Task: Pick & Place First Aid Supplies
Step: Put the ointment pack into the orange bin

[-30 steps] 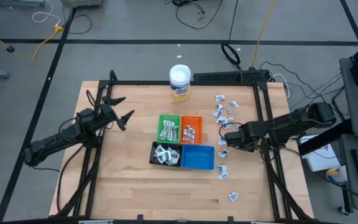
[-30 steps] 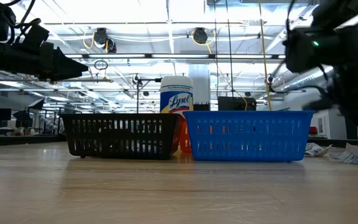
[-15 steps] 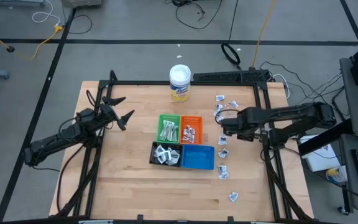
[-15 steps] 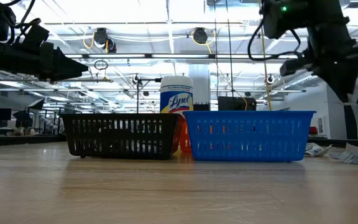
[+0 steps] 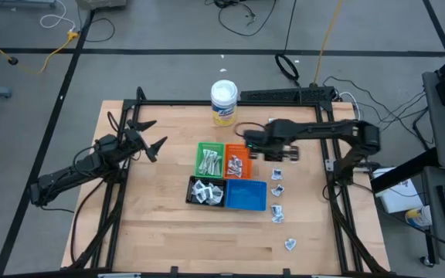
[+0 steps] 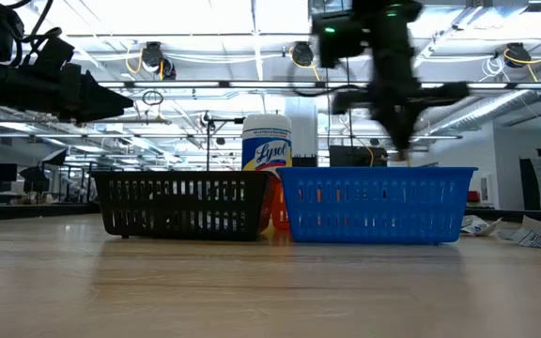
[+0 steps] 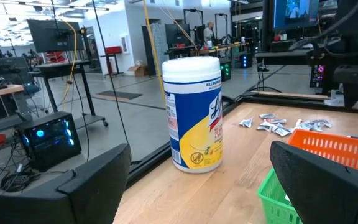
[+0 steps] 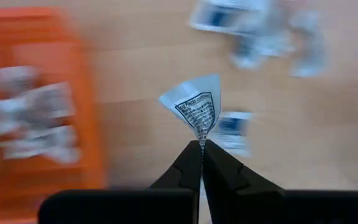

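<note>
My right gripper (image 5: 253, 144) is shut on a small white packet with dark print (image 8: 196, 107). It hovers above the wood just right of the orange tray (image 5: 238, 160), and in the low view (image 6: 400, 127) it is high above the blue tray (image 6: 374, 204). Other loose packets (image 5: 277, 191) lie flat on the table to the right of the trays. The green (image 5: 210, 159), orange and black (image 5: 205, 191) trays hold packets. My left gripper (image 5: 150, 136) waits open and empty at the table's left, its fingers (image 7: 73, 186) on either side of the picture. My right gripper pinches the packet's lower corner (image 8: 201, 134) between its two fingertips. The fingers point down from above. The packet stands out past the fingertips, lifted clear of the table.
A white-lidded tub with a yellow label (image 5: 223, 103) stands at the table's far edge. A black frame (image 5: 323, 116) runs around the table. More packets lie at the far right (image 5: 273, 122) and near right (image 5: 290, 244).
My right gripper has risen from the table near the right-hand packets. It has gone toward the far edge and then left toward the orange tray.
</note>
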Action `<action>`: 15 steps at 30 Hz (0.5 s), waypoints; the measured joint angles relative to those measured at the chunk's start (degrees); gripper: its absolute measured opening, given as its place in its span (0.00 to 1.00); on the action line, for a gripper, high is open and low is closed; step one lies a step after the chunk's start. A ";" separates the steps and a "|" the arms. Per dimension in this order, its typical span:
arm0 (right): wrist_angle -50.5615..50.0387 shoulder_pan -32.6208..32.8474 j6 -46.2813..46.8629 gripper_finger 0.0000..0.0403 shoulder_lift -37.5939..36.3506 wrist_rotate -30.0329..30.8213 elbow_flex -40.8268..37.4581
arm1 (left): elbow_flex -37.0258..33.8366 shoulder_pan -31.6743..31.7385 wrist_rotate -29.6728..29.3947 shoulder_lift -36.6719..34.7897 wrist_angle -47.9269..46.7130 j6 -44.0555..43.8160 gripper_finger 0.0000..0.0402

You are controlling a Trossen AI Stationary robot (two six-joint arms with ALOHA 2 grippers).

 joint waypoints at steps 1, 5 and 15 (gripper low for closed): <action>0.81 -0.14 -1.26 0.00 1.59 0.06 2.20 | 0.00 0.00 -0.01 -0.01 0.00 0.00 0.98; 2.14 -0.45 -6.12 0.00 8.13 -0.05 11.82 | 0.00 -0.02 -0.02 0.00 -0.02 0.00 0.98; 1.86 -0.08 -12.07 0.00 17.48 0.10 27.68 | 0.00 -0.01 0.00 0.00 0.00 0.00 0.98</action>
